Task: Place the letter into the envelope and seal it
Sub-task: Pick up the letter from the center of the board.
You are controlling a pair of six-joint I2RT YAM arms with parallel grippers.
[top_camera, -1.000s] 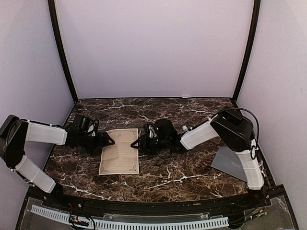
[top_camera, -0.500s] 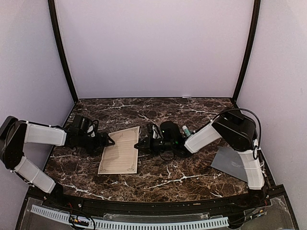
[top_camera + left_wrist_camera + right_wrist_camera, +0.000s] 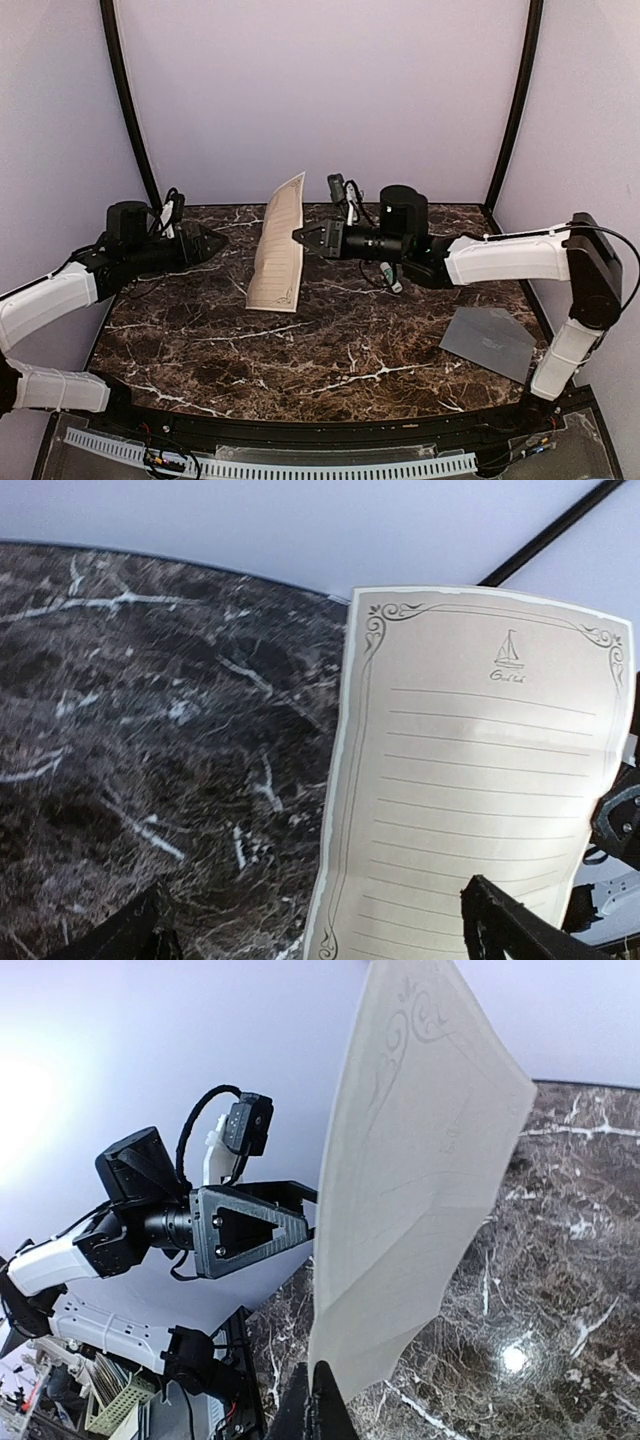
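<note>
Pinched at the edge facing the right arm, between the pressed-together fingers of the right tool (image 3: 300,236): the cream-tan rectangular paper letter (image 3: 279,245) with its thin ornate border and ruled lines. Held upright and slightly bowed over the back middle of the dark marbled desk (image 3: 330,350), printed face toward the left arm. Cannot tell whether its lowest corner touches the desk or hangs just above.

Left tool (image 3: 215,243) spread wide, holding nothing, level with the sheet and near it but apart.

Step in hand, by judgement: lifting the sheet upright. To do it well:
- Keep the pinch firm. A single edge grip on thin paper invites swinging and curling.
- Move slowly, to limit flutter and slip.
- Bring the spread left tool to the free edge if the bow worsens, closing only once the paper sits squarely between the fingers.
- Later, lower the sheet to a shallow angle before reaching the opening, leading with a short edge.
- Avoid dragging the hanging corner across the desk, which could crease it.

Container: the flat slate-grey paper envelope (image 3: 487,343), lying on the desk at the near right, just beside the right arm's base and well apart from the sheet. Nothing visible inside or on it. Flap position hard to read from above, so likely needs checking, and perhaps pinning down, before insertion. Sealing not yet begun.
</note>
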